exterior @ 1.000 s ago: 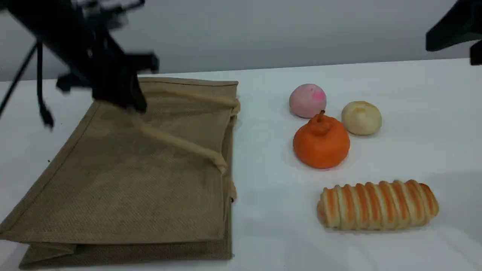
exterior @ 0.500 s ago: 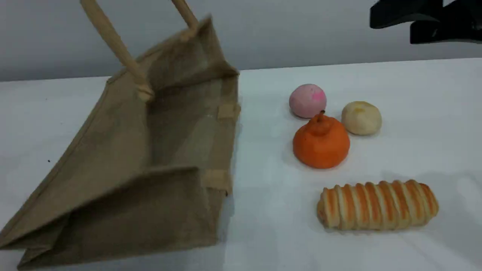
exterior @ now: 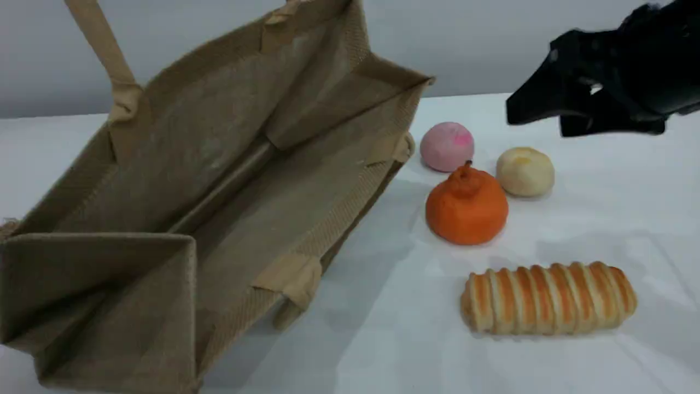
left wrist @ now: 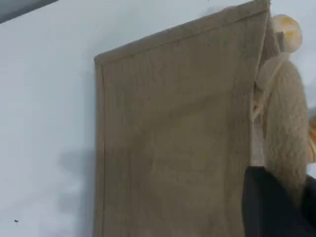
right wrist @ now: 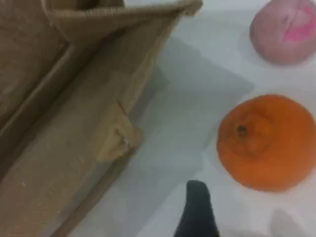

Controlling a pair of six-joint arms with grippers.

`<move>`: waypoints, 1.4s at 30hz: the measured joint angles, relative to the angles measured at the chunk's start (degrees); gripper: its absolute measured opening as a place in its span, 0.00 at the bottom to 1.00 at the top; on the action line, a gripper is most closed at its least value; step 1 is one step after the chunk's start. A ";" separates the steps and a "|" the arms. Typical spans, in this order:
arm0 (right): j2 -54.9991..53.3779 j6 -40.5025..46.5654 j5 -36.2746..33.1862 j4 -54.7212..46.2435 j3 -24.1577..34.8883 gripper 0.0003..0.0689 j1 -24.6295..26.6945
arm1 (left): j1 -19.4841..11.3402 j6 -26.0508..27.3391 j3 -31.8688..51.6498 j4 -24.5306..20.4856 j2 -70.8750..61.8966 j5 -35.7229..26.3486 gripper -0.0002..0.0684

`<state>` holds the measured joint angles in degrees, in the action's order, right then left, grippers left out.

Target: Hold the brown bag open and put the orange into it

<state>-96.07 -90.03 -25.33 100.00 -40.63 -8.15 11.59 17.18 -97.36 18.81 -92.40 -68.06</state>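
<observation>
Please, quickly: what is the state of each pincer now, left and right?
Left pincer: shut on the beige handle of the brown bag, lifting it open.
Right pincer: open, holding nothing, above the table near the orange.

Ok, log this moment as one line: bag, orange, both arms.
brown bag: mouth open, lifted by handle | orange: on table, untouched | left gripper: shut on handle | right gripper: open, above the food
</observation>
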 joint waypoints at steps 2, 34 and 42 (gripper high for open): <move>-2.20 0.00 -1.28 -0.05 -1.09 0.68 0.00 | 0.00 -0.21 0.00 -0.95 0.00 0.75 0.12; -26.67 0.05 -2.78 -0.01 -17.23 0.68 0.00 | 0.00 -1.26 0.00 -0.76 0.00 0.06 0.12; -29.71 0.05 -4.02 0.06 -17.60 0.63 0.00 | 0.00 -1.26 0.00 -0.76 0.00 -0.43 0.12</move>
<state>-125.78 -89.98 -29.35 100.05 -58.23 -8.15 11.59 15.92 -97.36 18.05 -92.40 -68.49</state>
